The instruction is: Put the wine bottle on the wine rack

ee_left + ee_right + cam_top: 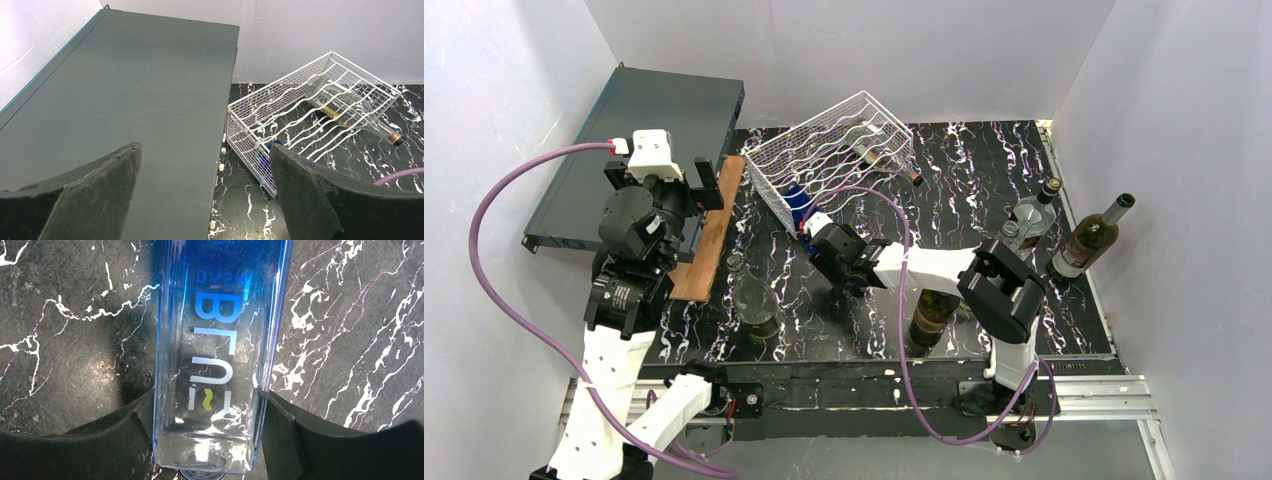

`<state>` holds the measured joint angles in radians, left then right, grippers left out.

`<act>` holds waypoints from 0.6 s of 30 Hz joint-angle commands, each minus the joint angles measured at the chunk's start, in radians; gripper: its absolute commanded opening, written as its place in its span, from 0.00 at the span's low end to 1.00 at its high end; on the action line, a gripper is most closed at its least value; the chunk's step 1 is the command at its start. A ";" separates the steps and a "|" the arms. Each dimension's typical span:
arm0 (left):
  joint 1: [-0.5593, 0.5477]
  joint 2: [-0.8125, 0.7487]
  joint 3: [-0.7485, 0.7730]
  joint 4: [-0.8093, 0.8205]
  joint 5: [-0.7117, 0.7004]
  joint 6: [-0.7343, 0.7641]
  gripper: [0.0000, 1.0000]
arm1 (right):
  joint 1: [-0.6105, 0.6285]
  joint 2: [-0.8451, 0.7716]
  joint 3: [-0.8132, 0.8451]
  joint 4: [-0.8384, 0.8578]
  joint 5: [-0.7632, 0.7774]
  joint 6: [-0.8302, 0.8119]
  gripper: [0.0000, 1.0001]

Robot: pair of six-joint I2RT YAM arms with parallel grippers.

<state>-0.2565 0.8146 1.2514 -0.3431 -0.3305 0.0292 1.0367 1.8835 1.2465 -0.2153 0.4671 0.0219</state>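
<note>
Blue bottle (220, 340) pinched by R gripper (207, 412), L gripper (205, 152) spread, wine rack (250, 132) holds 1 clear bottle (345, 107).

The left arm (629, 255) is made of rounded black joints above a white lower link. At its wrist sits a white block (650, 150) with a small red tag (617, 146). The right arm (929, 265) has a white tube between bulky black joints. A purple cable (486, 215) runs along each arm. The fingers (95, 192) are broad, matt black and scuffed grey at the edges.
</note>
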 commanded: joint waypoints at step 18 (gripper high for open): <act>0.005 -0.009 -0.006 0.029 -0.010 0.001 0.99 | 0.005 0.087 0.142 0.303 0.080 -0.088 0.01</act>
<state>-0.2565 0.8146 1.2514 -0.3428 -0.3309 0.0296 1.0359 1.9396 1.3025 -0.0601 0.5259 -0.0196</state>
